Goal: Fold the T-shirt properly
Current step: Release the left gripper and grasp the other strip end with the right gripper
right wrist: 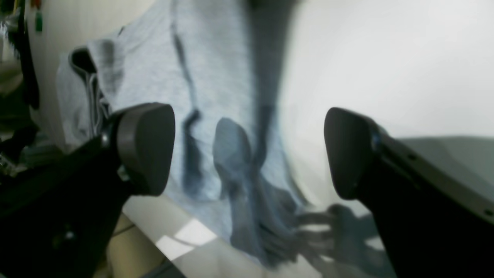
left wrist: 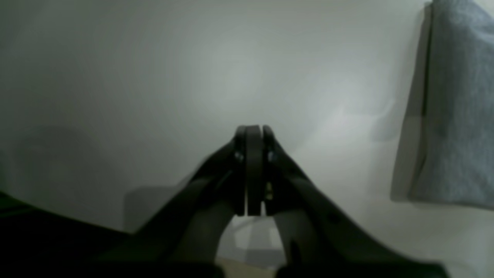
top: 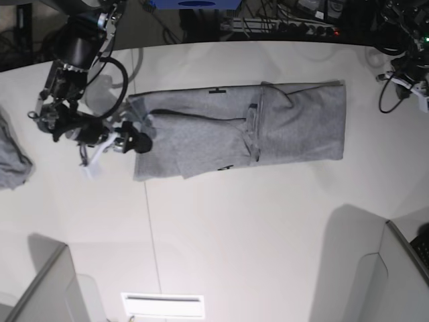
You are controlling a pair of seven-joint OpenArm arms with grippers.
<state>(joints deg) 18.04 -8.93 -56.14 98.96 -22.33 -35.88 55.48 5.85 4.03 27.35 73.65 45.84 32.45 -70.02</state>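
T-shirt (top: pixel 268 124) lies flat on white table (top: pixel 234 228), partly folded into a long band, its near end right at the right gripper (right wrist: pixel 247 152), whose jaws stand wide and empty. Left gripper (left wrist: pixel 252 170) is closed on nothing, cloth off to its side. Soft, light, limp cotton; likely best pinched at corners or hem. No containers visible

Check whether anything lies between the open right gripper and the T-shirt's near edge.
Nothing visible does. In the base view the right gripper sits right at the T-shirt's short edge, and the right wrist view shows only grey fabric and bare table between the spread jaws. The other grey cloth lies off to the left of the right arm.
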